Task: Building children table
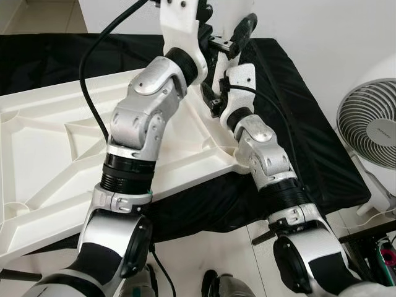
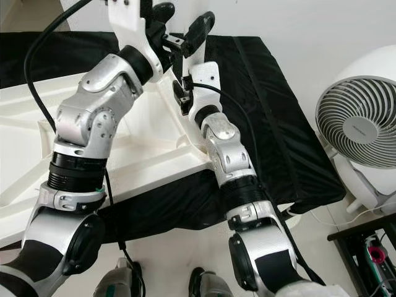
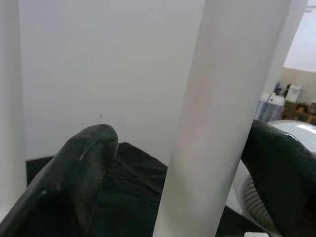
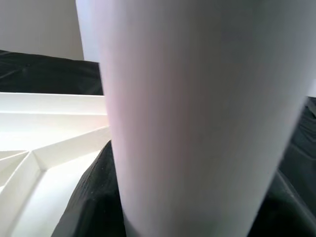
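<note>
we are looking down at a white plastic tabletop point(image 1: 55, 154) lying upside down, ribbed underside up, on a black cloth point(image 1: 297, 124) spread over a bed or low platform. a white table leg point(image 3: 222, 118) is standing upright at the near right corner of the tabletop, and both of our arms are reaching up to it.

our left gripper point(image 3: 177, 163) is sitting around the leg with its two black fingers point(image 3: 74, 182) spread wide; the leg is running between them, close against or touching one finger while a clear gap is showing beside the other. so we are bracketing the leg rather than pinching it.

our right gripper point(image 2: 189, 31) is raised at the same corner, one black finger angling up beside the leg. in the right wrist view the leg is looming very close, with a dark finger showing below it and the ribbed tabletop lying beside it. we cannot tell whether those fingers are pressing on the leg or merely near it.

a white fan point(image 2: 359, 124) is standing on the floor to our right, well apart from the tabletop.
</note>
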Controlling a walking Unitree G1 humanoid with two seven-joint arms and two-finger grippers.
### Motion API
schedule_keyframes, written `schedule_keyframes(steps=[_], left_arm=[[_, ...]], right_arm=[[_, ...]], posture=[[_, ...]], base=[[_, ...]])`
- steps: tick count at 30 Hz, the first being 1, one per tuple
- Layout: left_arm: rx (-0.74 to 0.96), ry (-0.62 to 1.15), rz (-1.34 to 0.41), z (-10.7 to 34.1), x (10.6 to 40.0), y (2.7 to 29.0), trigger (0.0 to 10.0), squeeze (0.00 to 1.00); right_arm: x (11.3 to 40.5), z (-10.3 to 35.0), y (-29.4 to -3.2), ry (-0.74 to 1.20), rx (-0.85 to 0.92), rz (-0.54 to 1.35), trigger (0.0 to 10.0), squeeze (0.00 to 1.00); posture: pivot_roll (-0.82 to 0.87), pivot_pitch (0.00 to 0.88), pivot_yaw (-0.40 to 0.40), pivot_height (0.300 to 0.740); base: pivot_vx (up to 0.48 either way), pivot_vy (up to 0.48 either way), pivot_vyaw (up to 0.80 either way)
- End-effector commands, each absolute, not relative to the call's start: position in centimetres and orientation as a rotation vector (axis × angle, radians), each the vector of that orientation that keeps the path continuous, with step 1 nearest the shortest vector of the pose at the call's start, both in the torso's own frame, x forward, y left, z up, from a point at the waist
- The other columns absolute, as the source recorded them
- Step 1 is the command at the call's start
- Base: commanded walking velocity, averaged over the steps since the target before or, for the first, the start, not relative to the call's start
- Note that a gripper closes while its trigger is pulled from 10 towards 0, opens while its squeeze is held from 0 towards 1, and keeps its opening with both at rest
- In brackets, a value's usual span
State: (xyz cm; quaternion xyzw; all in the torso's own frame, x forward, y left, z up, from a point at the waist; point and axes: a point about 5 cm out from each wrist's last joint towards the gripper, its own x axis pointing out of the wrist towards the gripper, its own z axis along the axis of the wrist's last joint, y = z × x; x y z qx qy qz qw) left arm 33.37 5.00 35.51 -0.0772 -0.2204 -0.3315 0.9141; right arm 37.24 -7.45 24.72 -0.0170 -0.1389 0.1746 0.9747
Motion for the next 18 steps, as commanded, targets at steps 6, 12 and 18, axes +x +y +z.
schedule_keyframes(steps=[6,12,18], left_arm=[[-0.206,-0.434,-0.550,34.3,34.5,8.6,10.0,0.00],[-0.197,-0.403,-0.513,32.4,34.5,9.4,10.0,0.00],[-0.199,-0.322,-0.460,29.9,34.8,10.3,10.0,0.00]], right_arm=[[36.5,23.9,-10.4,-0.307,0.018,0.226,10.0,0.00],[35.5,23.3,-11.3,-0.340,0.046,0.191,10.0,0.00],[34.6,22.6,-12.1,-0.351,0.073,0.150,10.0,0.00]], posture=[[0.12,0.081,-0.076,0.740],[0.12,0.063,-0.067,0.740],[0.12,0.052,-0.061,0.740]], base=[[0.000,0.000,0.00],[0.000,0.000,0.00],[0.000,0.000,0.00]])
